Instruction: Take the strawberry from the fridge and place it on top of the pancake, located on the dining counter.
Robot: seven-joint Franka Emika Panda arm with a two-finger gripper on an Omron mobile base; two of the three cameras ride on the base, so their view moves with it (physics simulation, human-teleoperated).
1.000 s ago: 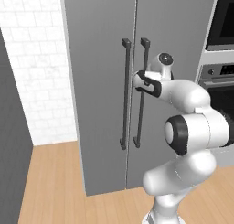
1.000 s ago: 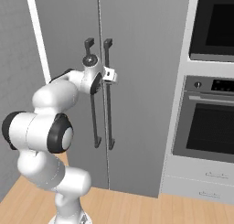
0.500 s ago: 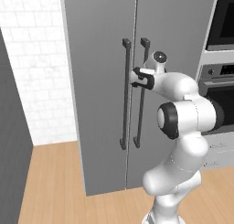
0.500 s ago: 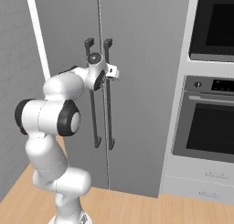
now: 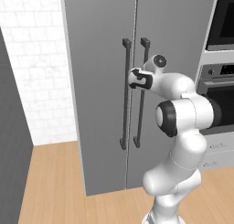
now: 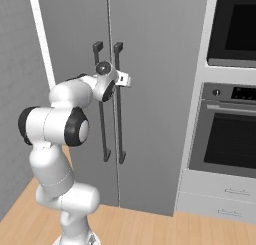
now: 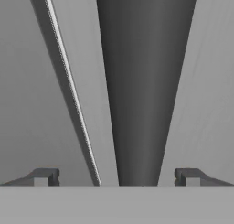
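Fridge (image 5: 100,81) shut; handle (image 7: 144,90) vertical, between spread end effector (image 7: 116,177) fingers

You get flat, even rendered light with no glare or hard shadows, only a soft shade gradient along the dark handle bar (image 7: 145,81) straight ahead of your tool (image 7: 117,177), and all three pictures look slightly soft and pixelated without edge distortion.

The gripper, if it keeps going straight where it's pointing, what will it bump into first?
Most likely the dark bar handle of the fridge. It runs right between the open gripper fingertips, with the grey door behind it.
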